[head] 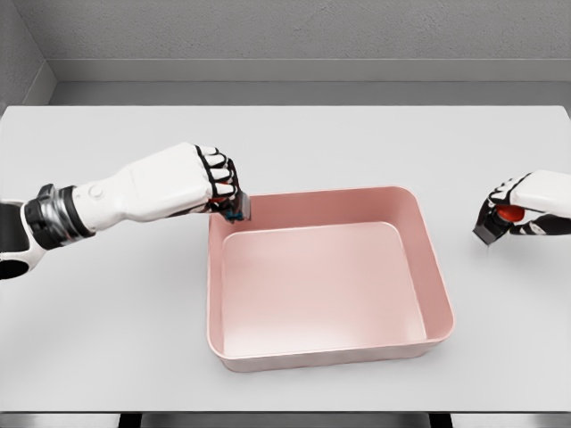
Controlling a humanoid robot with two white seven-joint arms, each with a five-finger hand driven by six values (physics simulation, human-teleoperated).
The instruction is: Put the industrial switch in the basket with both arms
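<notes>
A small dark industrial switch with a blue-green part [237, 210] sits in the grasp of the left hand [212, 181], held just over the far left corner of the basket's rim. Most of the switch is hidden by the hand, so its exact shape cannot be told. The left hand's black-jointed white fingers [223, 169] are curled down around it, and the white left arm reaches in from the picture's left edge across the worktop.

The basket is a shallow pink rectangular plastic tub with rounded corners [437, 294], lying in the middle of the pale grey worktop [107, 321]. Nothing shows inside it.

Well to the right of the basket, near the picture's right edge, the right hand [522, 205] holds a second small dark switch with a red button [500, 219]. Its fingers are clenched around this piece, which hangs low near the worktop surface, clear of the basket.
</notes>
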